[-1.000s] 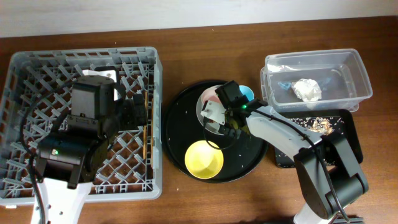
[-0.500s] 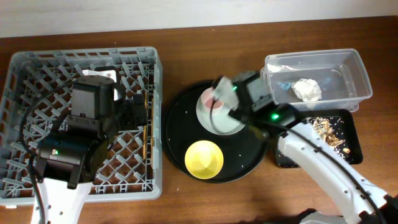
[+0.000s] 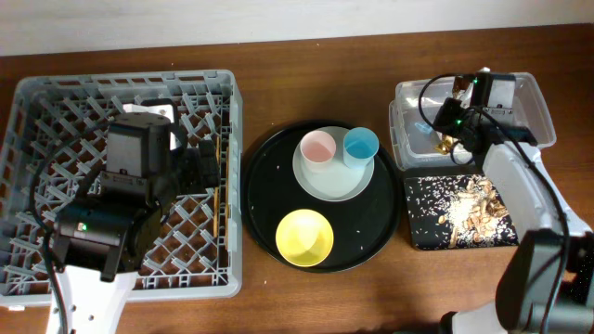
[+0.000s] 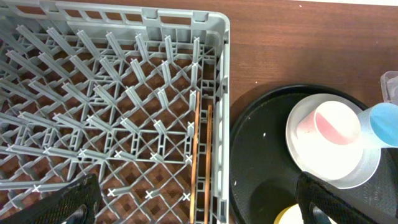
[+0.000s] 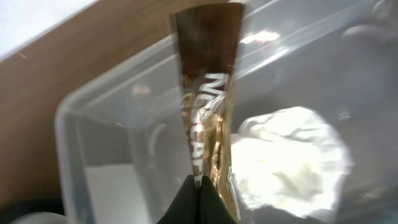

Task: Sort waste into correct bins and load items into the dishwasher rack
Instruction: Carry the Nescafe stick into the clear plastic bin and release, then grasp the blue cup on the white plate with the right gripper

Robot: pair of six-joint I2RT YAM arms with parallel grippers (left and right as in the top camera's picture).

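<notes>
My right gripper is shut on the long brown-and-gold wrapper, which hangs inside the clear tub beside the crumpled white napkin. Beige food scraps lie in the shallow black tray. A pink cup and a light-blue cup stand on the pale plate, with the yellow bowl next to it. Two chopsticks lie along the right wall of the grey rack. Above them my left gripper stands open and holds nothing.
The plate, cups and bowl all sit on a large round black tray between the rack and the bins. The clear tub and the black tray lie side by side at the right. Bare wooden table shows behind the round tray.
My right arm has swung from the plate on the round tray to the clear tub, carrying the wrapper. The cups and plate are now uncovered. The left arm has not moved.
</notes>
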